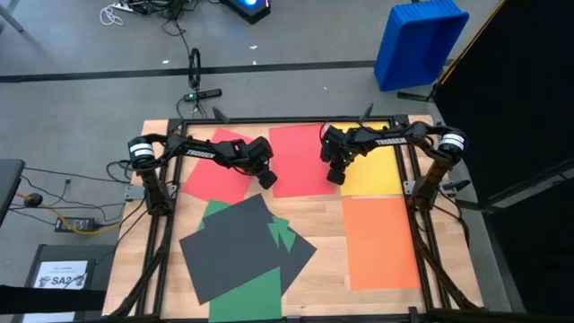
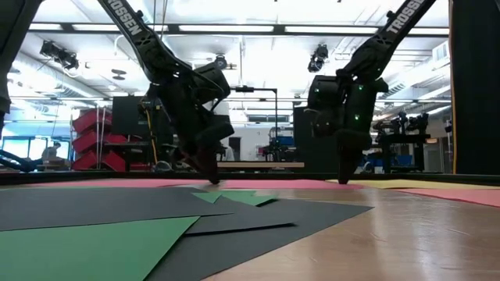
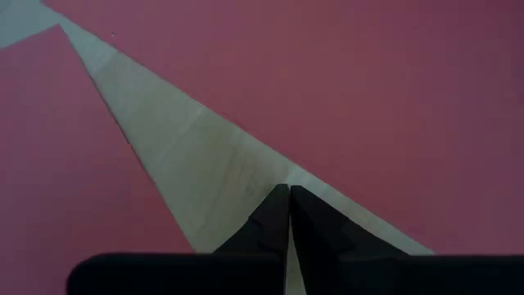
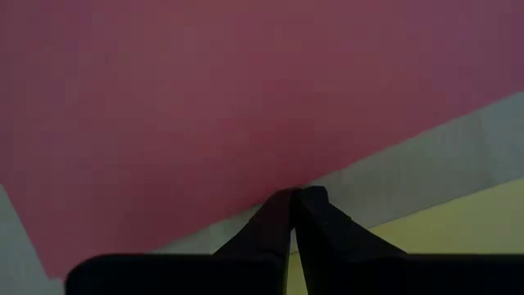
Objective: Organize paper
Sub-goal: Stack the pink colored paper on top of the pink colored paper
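Two red sheets of paper lie at the table's far side, one tilted at the left point(image 1: 218, 168) and one in the middle point(image 1: 299, 160). A yellow sheet point(image 1: 377, 172) and an orange sheet point(image 1: 381, 240) lie on the right. Dark grey point(image 1: 235, 247) and green point(image 1: 247, 296) sheets overlap near the front left. My left gripper point(image 1: 267, 180) is shut, its tips down over the bare wood strip point(image 3: 205, 164) between the two red sheets. My right gripper point(image 1: 336, 177) is shut, its tips at the middle red sheet's edge next to the yellow sheet point(image 4: 458, 233). My left gripper point(image 3: 288, 190) points its shut fingertips steeply down onto the wood strip, right beside the middle red sheet's edge point(image 3: 327, 184). In the low view its tips point(image 2: 212, 179) reach table level; whether they press the sheet or only the wood I cannot tell. My right gripper point(image 4: 292, 193) points its shut fingertips steeply down at the middle red sheet's edge point(image 4: 270, 184), on the yellow sheet's side. Its tips point(image 2: 344, 179) reach the level of the paper in the low view; whether they touch the sheet I cannot tell.
A blue bin point(image 1: 418, 40) stands on the floor beyond the far right corner. A small white printed sheet point(image 1: 63, 274) lies off the table at the left. Bare wood point(image 1: 314, 224) shows between the dark sheets and the orange one.
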Robot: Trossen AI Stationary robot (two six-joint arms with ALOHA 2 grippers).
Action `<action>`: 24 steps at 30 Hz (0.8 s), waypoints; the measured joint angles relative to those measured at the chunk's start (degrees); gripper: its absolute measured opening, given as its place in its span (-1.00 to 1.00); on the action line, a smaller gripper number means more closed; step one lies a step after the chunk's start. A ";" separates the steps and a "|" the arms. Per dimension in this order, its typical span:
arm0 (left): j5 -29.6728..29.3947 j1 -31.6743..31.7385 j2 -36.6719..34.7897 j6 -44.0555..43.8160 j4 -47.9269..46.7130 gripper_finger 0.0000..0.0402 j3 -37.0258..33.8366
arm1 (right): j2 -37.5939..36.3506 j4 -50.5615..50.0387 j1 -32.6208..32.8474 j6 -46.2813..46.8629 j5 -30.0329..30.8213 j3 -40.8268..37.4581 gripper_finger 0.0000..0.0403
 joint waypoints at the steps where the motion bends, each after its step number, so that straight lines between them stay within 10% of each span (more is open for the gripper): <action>1: 0.11 0.00 0.26 -0.02 0.31 -1.00 0.01 | 0.04 -0.20 0.31 0.25 0.00 0.00 -1.00; 24: 2.19 0.02 1.22 -0.42 3.76 -1.00 0.02 | -4.87 -3.14 -0.34 3.24 -1.77 -0.46 -1.00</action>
